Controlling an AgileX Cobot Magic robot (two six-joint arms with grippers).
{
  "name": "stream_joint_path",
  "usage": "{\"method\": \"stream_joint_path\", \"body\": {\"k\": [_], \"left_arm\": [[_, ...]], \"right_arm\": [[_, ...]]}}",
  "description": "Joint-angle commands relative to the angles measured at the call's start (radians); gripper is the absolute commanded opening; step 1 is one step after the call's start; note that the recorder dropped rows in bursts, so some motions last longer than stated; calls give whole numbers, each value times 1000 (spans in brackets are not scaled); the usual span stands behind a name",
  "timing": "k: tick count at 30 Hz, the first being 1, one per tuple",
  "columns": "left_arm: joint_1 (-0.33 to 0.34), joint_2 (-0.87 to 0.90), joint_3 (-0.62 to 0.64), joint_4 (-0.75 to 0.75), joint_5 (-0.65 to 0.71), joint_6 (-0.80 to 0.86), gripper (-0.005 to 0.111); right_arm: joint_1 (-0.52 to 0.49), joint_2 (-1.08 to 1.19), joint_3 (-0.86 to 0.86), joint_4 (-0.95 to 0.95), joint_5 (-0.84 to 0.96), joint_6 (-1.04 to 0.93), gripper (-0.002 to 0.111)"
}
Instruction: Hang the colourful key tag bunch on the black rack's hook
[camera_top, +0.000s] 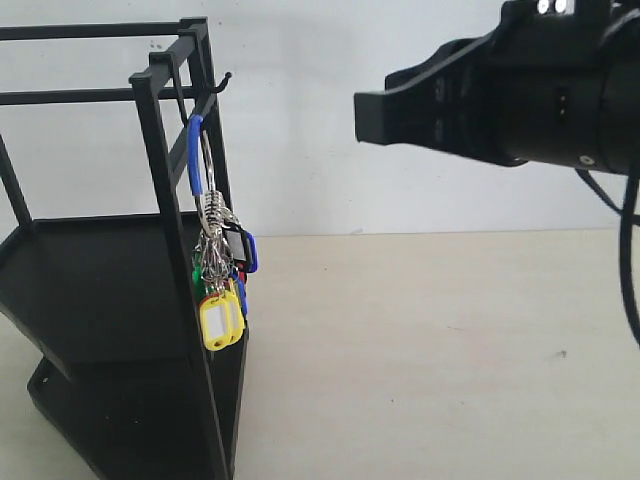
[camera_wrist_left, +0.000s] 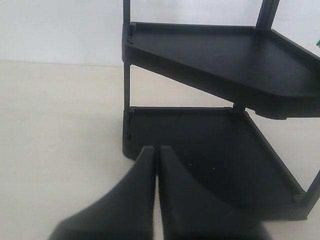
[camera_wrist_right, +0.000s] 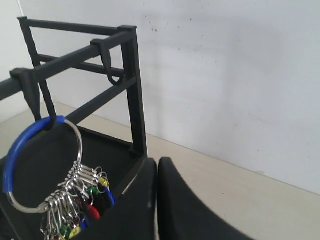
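The colourful key tag bunch (camera_top: 221, 316) hangs from the hook (camera_top: 215, 92) on the black rack (camera_top: 160, 180), its blue loop (camera_top: 193, 155) over the hook and the tags dangling beside the front post. The right wrist view shows the loop (camera_wrist_right: 22, 145) resting on the hook (camera_wrist_right: 34, 95), with the tags (camera_wrist_right: 85, 205) below. My right gripper (camera_wrist_right: 157, 161) is shut and empty, apart from the bunch. In the exterior view it (camera_top: 360, 118) is raised to the right of the rack. My left gripper (camera_wrist_left: 156, 149) is shut and empty, low before the rack's bottom tray (camera_wrist_left: 210, 150).
A second hook (camera_wrist_right: 112, 70) hangs empty on the rack's top rail further along. The upper tray (camera_wrist_left: 225, 55) juts out above the lower one. A beige tabletop (camera_top: 450, 350) stretches right of the rack, with a white wall (camera_top: 330, 180) behind.
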Motion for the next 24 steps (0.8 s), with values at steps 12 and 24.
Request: {"method": "stream_joint_path", "body": {"k": [12,24], "left_arm": [[2,-2,3,5,-9,3,4],[2,-2,3,5,-9,3,4]], "right_arm": [[0,-181,128,6,-15,-3,0],[-76,-549,523,6,-30,27,0]]}}
